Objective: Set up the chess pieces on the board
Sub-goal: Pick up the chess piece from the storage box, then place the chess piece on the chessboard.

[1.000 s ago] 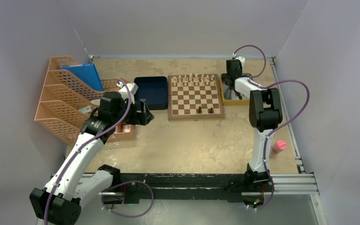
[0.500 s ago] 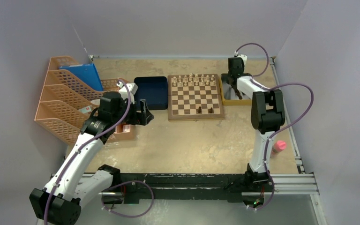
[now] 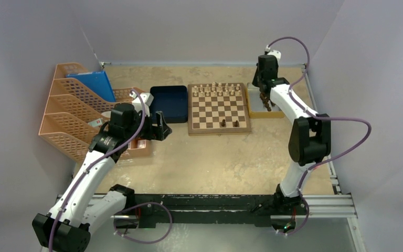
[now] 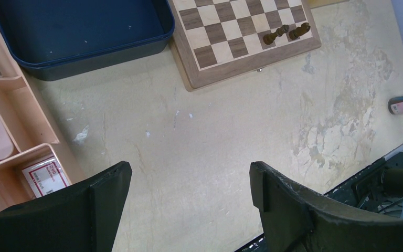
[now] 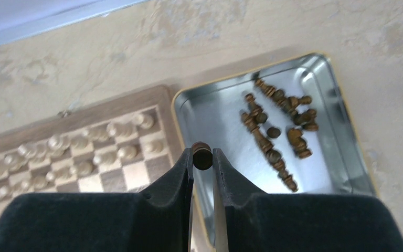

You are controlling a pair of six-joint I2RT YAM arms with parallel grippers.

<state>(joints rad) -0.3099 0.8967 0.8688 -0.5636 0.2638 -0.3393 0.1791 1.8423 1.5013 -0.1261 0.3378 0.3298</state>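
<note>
Scuffed beige tabletop, pale lilac walls on three sides. Far centre: square wooden chessboard [image 3: 219, 109], light and dark chequered squares, mid-brown border. Far two rows filled with pale wooden chessmen [image 3: 219, 90]. Near row carrying only two dark brown chessmen [image 3: 229, 123], one empty square between them, right of centre. Just right of the board: shallow silver metal tray [image 5: 210, 113] with a yellowish rim, holding a loose heap of dark brown chessmen [image 5: 278, 128], most on their sides, toward its right half. Just left of the board: dark blue square tray [image 3: 170, 103]. Further left: orange mesh file racks [image 3: 68, 118].

Right gripper [image 5: 203, 159]: above the left edge of the silver tray, fingers pinched on one dark brown chessman [image 5: 202, 155], seen end-on from the wrist view. Kind of piece not tellable.

Left gripper [image 4: 189, 170]: jaws wide apart, nothing between them, hanging over bare table near the blue tray, well apart from the board.

Step in hand, as judged: carry from tray to board. Pick done, placing not yet. Dark side barely begun, with two standing and most of the rest in the tray.

Next move calls for:
- travel left and nearward to a free square in the near rows
- piece upright, lowered clear of the two standing men
- base flat on the square before release

Risk: tiny base, easy topple.
</note>
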